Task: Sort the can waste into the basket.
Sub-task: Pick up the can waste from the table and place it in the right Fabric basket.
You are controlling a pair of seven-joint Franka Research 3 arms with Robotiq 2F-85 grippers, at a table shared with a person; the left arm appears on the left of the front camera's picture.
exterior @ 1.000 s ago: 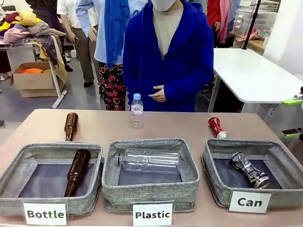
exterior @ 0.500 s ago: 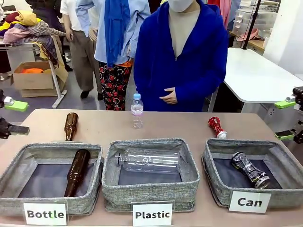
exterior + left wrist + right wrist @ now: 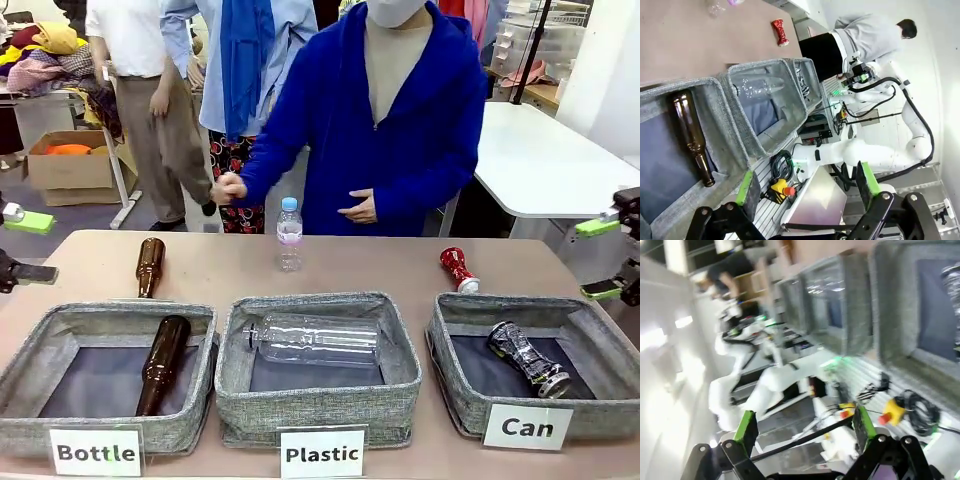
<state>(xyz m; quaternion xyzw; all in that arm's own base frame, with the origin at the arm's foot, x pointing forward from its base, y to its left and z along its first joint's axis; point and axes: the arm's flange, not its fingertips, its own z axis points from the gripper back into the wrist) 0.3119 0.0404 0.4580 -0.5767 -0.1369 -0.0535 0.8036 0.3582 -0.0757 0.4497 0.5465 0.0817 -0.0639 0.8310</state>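
A red can (image 3: pixel 458 268) lies on the tan table just behind the grey basket labelled "Can" (image 3: pixel 447 345). A black printed can (image 3: pixel 528 358) lies inside that basket. My left gripper (image 3: pixel 20 247) hovers open at the table's far left edge, far from both cans. My right gripper (image 3: pixel 603 258) hangs open at the far right, beside the basket and above table height. The left wrist view shows my open left gripper (image 3: pixel 806 185), holding nothing, and the red can (image 3: pixel 779 32) far off. In the blurred right wrist view, my open right gripper (image 3: pixel 805 425) faces the Can basket (image 3: pixel 895 315).
The "Bottle" basket (image 3: pixel 40 335) holds a brown bottle (image 3: pixel 162 362); another brown bottle (image 3: pixel 149 266) lies behind it. The "Plastic" basket (image 3: pixel 232 350) holds a clear bottle (image 3: pixel 315 340). A small water bottle (image 3: pixel 289 234) stands mid-table. A person in blue (image 3: pixel 400 120) stands at the far side.
The left gripper has come into view at the table's left edge. The person in blue has stepped to picture right and stretched a fist out to picture left. Cans have not moved.
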